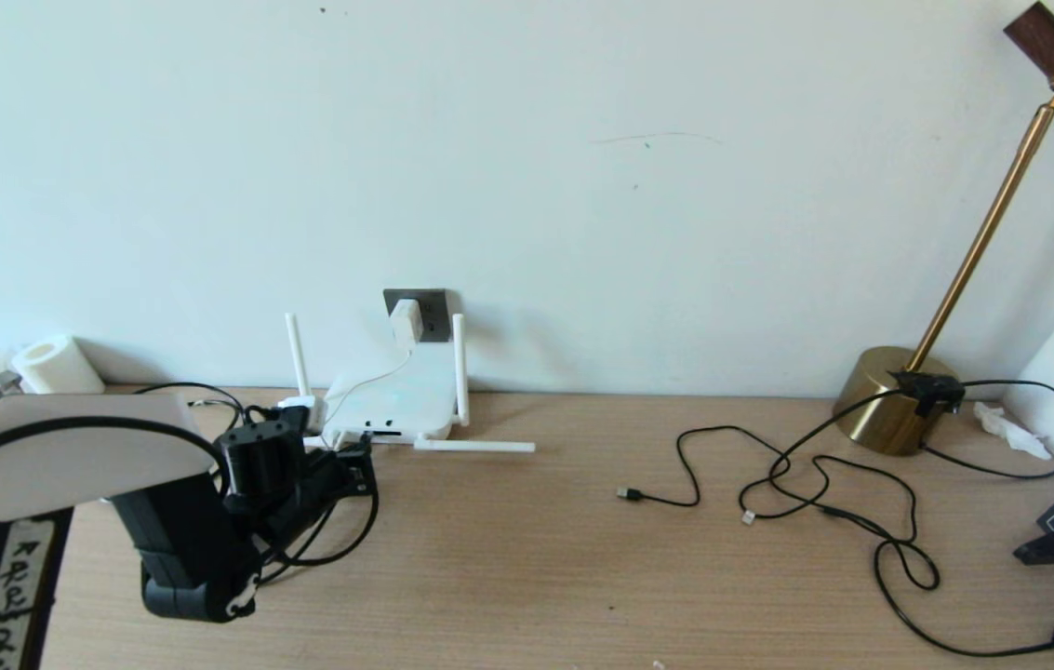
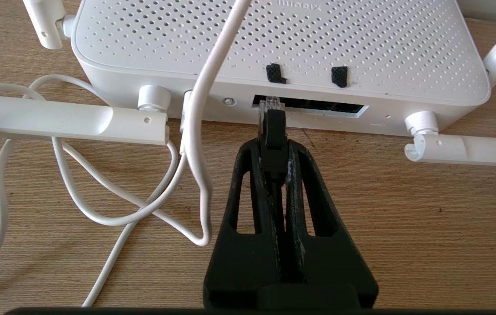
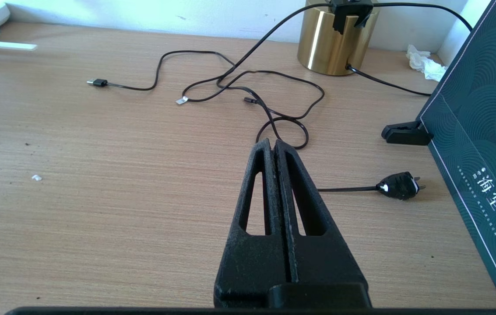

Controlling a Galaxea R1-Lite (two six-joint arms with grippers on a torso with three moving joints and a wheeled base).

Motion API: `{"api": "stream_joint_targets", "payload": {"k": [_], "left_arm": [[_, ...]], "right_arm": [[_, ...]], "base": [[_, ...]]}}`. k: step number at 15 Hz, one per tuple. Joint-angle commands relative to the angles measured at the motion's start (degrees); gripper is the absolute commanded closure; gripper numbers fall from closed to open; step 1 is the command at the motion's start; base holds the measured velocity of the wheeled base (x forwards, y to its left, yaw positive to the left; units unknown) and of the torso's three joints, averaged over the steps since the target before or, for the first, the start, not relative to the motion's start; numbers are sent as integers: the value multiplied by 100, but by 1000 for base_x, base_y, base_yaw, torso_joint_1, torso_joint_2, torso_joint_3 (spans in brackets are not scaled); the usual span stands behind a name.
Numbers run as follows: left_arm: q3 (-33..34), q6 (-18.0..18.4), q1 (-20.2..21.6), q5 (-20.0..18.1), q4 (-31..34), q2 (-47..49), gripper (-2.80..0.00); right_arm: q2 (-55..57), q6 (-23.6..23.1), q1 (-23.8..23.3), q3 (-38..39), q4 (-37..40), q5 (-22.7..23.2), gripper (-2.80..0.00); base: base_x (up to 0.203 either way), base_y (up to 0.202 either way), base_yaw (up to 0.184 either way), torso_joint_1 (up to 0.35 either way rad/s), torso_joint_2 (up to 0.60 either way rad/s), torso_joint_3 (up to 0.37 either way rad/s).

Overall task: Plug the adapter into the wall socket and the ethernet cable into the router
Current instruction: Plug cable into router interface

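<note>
On the bench (image 1: 582, 558), lower left, the left pincer (image 2: 274, 144) clamps the ethernet cable (image 2: 272, 127) at the router (image 2: 274, 48); the right pincer (image 3: 273, 146) sits pressed together.

Even, bright daylight is filling all views. The wall (image 1: 582, 186) is reading pale and slightly washed out. Soft shadows are falling beside the router (image 1: 396, 405) and lamp base (image 1: 885, 400). Focus is holding sharp.

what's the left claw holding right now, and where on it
The left claw is shut on the ethernet cable, gripping the black boot behind its clear connector, at the router port slot.
</note>
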Motion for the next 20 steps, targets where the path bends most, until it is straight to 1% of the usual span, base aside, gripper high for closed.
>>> {"api": "stream_joint_targets", "payload": {"k": [1,20], "left_arm": [[-8,-5,1,0,-51,-4,0],[-61,-3,36,0,-34,23,0]], "right_arm": [[-2,-3,2,0,3,5,0],[-2,-3,2,0,3,5,0]], "base": [[0,0,0,0,0,0],[0,0,0,0,0,0]]}}
